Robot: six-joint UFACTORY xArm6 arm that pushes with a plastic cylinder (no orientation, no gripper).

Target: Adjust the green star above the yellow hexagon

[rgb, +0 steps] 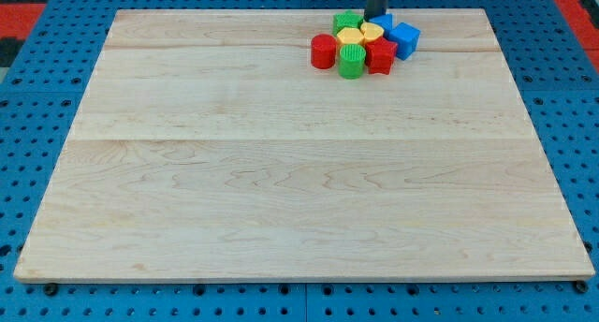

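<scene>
**My tip is tucked behind the pile of blocks**

My tip (375,16) has no fingers, so there is nothing to spread or pinch. It is just a dark rod standing straight up. Its very end is hidden behind the blocks, so I cannot tell just what it touches. It stands at the top edge of the wooden board (281,191), a bit right of the middle.

Right in front of it is a tight pile of blocks, all touching or almost touching. The green star (347,22) sits at the back left of the pile, just left of my tip. The yellow hexagon (352,36) is right below it. A yellow heart (372,32) is beside that. A blue block (382,21) and a blue cube (405,39) are on the right. A red cylinder (323,51), a green cylinder (351,63) and a red block (380,56) line the front.

I think the star is already nearly above the hexagon, so this is the last small nudge. The next move should be tiny and gentle, or the whole pile may shift.
</scene>
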